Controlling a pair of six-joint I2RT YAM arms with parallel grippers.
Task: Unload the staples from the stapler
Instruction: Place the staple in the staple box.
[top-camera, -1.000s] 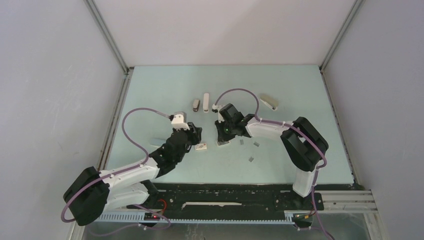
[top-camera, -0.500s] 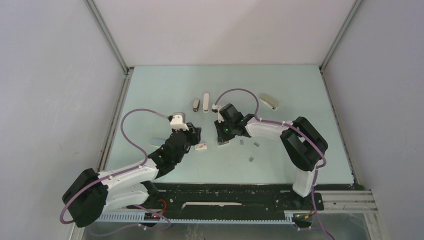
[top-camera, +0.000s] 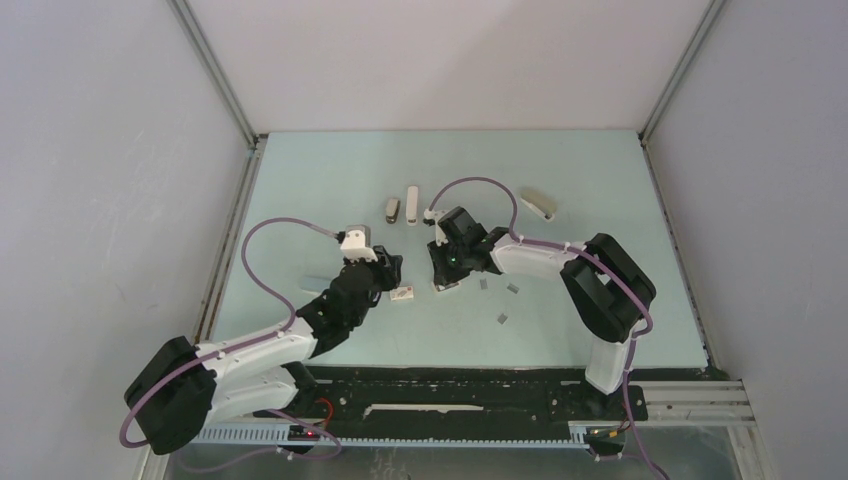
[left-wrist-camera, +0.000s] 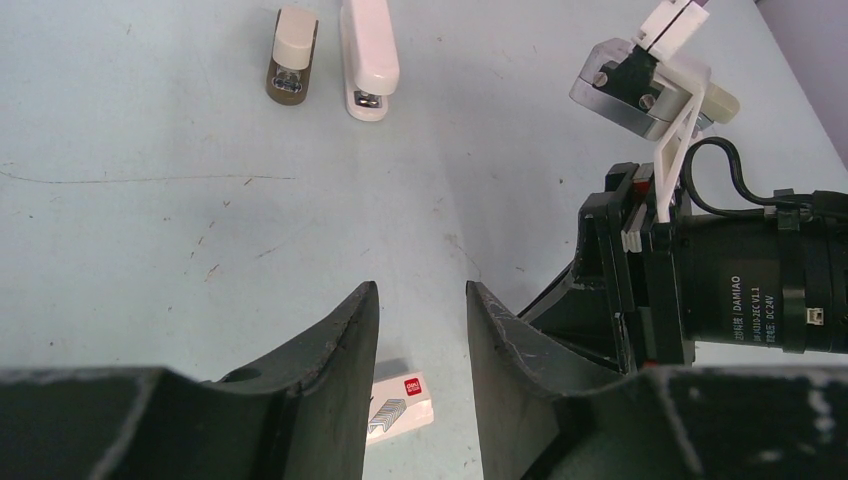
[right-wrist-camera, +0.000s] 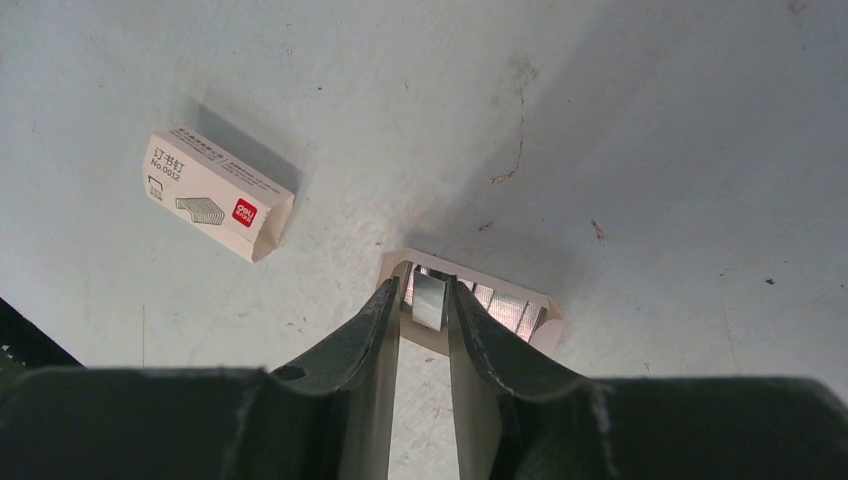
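Overhead, the stapler (top-camera: 538, 204) lay far right, well apart from both grippers; at the left wrist, the left gripper (left-wrist-camera: 421, 295) gaped empty; at the right wrist, the right gripper (right-wrist-camera: 424, 290) straddled a strip of staples (right-wrist-camera: 430, 305) over an open box (right-wrist-camera: 520, 318), pinched or freed unclear, apparently depositing, with a clean lift needed next.

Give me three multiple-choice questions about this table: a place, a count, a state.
1. Where is the short grey metal staple strip? A: on the left arm. B: between the right fingers. C: under a cable.
2. How many staplers lie side by side ahead of the left fingers? A: none. B: five. C: two.
3. The left fingers are: A: open, empty. B: clamping a stapler. C: hidden.
B: it shows there, over the open cardboard box. C: small brown-and-beige stapler, slim white stapler. A: table shows between them.
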